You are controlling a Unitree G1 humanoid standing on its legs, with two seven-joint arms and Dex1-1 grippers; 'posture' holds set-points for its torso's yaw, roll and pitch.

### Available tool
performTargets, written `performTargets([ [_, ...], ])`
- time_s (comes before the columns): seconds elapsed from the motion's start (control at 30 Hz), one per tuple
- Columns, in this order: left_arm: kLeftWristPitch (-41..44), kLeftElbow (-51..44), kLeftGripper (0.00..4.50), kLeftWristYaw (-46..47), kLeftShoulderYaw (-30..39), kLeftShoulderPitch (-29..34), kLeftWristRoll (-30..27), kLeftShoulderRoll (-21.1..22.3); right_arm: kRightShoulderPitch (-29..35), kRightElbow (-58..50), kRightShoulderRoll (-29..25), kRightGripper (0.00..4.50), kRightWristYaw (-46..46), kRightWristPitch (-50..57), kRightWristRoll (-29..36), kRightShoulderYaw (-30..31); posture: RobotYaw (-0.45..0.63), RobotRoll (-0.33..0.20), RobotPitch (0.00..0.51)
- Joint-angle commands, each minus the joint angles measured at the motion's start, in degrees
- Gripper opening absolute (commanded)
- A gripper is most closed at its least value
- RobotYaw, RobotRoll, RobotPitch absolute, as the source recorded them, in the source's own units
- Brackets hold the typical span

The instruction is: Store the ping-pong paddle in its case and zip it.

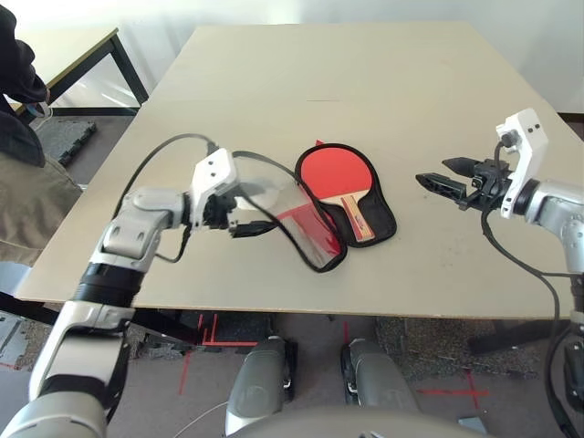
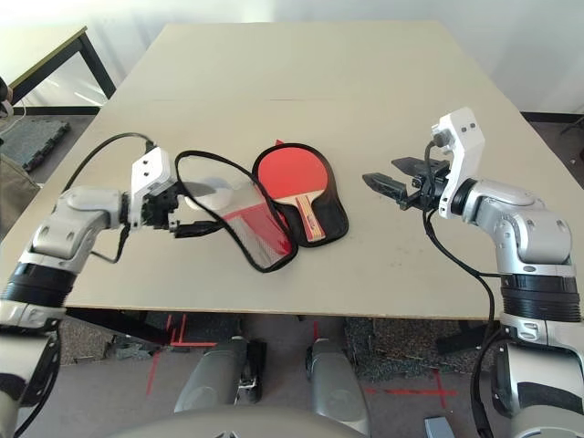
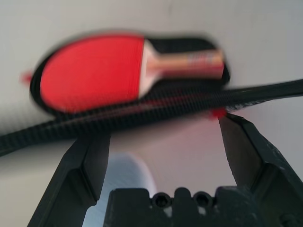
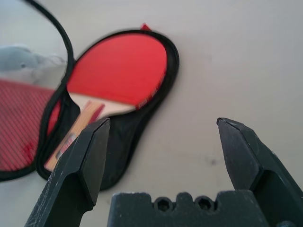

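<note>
Head views: the ping-pong paddle (image 1: 339, 182), a round red rubber face on a striped light wooden handle, already lies inside the lower half of the soft red case (image 1: 383, 222) with its black lining and zipper edge. The case's clear-and-red upper flap (image 2: 239, 212) stands open, reaching toward the left gripper (image 2: 193, 228), whose 2 black fingers are apart and empty. The right gripper (image 1: 445, 179) hovers well apart from the case, fingers spread, holding nothing.

Left wrist view: the flap's zipper edge (image 3: 156, 112) crosses just ahead of the fingertips (image 3: 97, 151). A pinch here could miss the thin rim, or drag the whole case.

Right wrist view: the paddle sits snug; unless this gripper pins the case, closing the flap may shift it.
</note>
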Motion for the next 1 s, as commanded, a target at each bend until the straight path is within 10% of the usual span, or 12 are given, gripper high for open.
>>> performTargets([
  [0.03, -2.04, 3.83, 4.5, -0.45, -2.23, -3.66, 0.55, -4.09, 1.43, -1.24, -0.63, 4.47, 0.69, 2.24, 2.2, -1.14, 0.0, 0.0, 0.092],
  [0.47, -15.99, 25.26, 4.5, 4.48, -3.47, -17.02, 5.8, -20.03, 8.73, -6.41, 1.68, 4.47, -0.28, 8.96, 9.66, -3.14, -0.06, 0.0, 0.1],
  [1.0, -5.02, 4.62, 4.5, 1.09, -1.01, -1.94, 2.98, -6.74, 5.61, 0.13, 8.08, 4.47, -1.09, 6.22, 7.4, 2.97, 0.02, 0.0, 0.112],
])
